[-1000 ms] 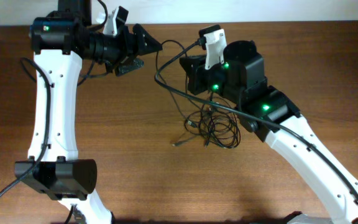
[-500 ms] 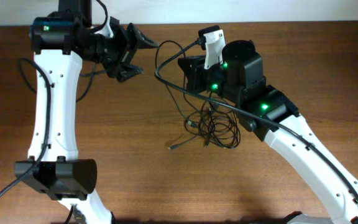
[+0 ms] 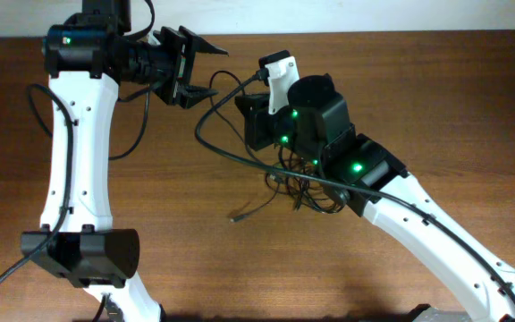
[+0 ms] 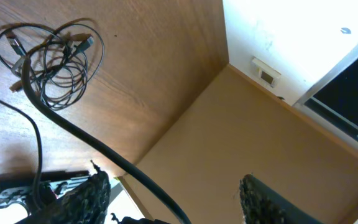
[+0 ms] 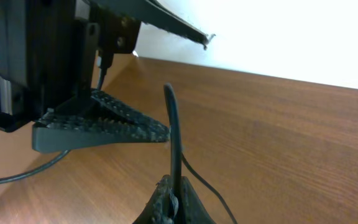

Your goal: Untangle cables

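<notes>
The cables [image 3: 309, 186] lie as a loose black tangle on the wooden table, partly under my right arm, with one silvery tip [image 3: 235, 217] trailing left. The left wrist view shows the same tangle [image 4: 50, 61] at the upper left. My right gripper [image 5: 174, 184] is shut on one black cable [image 5: 173, 124], which rises straight up out of its fingers. In the overhead view the right gripper [image 3: 245, 120] points left, toward my left gripper [image 3: 200, 70]. The left gripper [image 4: 173, 182] is open and holds nothing; one of its fingers [image 5: 101, 127] hovers just ahead of the held cable.
A thick black cable wired to the robot [image 3: 206, 134] loops across the table between the two grippers; it is the robot's wiring [image 4: 73, 127], which also crosses the left wrist view. The table's far edge and a white wall [image 3: 374, 13] lie behind.
My right arm has moved left toward the left gripper, dragging the tangle's trailing tip left. The left gripper has turned and its jaws have narrowed somewhat.
</notes>
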Robot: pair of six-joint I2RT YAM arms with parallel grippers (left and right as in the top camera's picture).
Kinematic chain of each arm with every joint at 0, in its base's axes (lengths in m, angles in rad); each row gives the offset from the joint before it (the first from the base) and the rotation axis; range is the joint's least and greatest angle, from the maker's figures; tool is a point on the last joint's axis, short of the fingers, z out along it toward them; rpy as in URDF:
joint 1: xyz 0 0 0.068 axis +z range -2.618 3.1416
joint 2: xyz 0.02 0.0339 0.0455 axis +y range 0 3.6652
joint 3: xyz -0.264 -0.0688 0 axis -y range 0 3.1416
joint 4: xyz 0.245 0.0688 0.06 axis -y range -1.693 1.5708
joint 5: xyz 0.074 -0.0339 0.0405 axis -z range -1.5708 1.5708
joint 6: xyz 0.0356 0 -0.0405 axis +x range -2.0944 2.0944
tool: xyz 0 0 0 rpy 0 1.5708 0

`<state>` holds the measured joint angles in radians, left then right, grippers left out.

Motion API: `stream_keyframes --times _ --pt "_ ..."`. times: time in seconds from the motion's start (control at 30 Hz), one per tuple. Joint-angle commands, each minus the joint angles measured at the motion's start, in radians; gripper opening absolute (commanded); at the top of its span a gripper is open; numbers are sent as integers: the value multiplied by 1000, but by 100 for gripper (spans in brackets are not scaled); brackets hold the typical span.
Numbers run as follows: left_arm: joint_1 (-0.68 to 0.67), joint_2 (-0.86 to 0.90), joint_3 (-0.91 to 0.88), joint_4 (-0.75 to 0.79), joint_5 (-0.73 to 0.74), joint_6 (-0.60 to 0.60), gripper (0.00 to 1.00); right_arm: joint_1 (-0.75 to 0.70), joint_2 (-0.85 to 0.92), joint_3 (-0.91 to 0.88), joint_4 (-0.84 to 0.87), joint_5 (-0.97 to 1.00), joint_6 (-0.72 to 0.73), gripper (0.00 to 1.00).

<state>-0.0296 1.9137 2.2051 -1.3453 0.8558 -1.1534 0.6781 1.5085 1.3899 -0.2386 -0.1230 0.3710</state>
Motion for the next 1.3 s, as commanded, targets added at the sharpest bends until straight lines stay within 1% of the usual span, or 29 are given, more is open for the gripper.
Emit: stream_keyframes --times 0.0,0.07,0.17,0.4,0.47,0.57,0.6,0.7,0.93,1.17,1.27 --pt "-10 2 8 2 21 -25 61 26 3 3 16 26 11 4" --pt "-22 2 8 2 21 -24 55 38 3 3 23 27 0 4" --pt "-45 2 8 0 21 -24 51 42 3 3 27 28 0 4" --pt "-86 2 8 -1 21 -23 48 41 3 3 26 36 0 4" --pt "-85 2 8 -2 20 -18 46 41 3 3 22 97 0 4" --pt "-86 2 8 -2 20 7 46 40 3 3 7 253 0 4" --pt "-86 2 8 -2 20 7 46 40 3 3 6 267 0 4" --pt "-86 2 8 -1 20 6 46 41 3 3 3 269 1 4" --pt "-85 2 8 21 21 6 36 41 3 3 -8 244 1 4" --pt "-85 2 8 29 21 6 36 41 3 3 -8 207 1 4" --pt "-85 2 8 29 21 6 36 41 3 3 -8 153 2 4"
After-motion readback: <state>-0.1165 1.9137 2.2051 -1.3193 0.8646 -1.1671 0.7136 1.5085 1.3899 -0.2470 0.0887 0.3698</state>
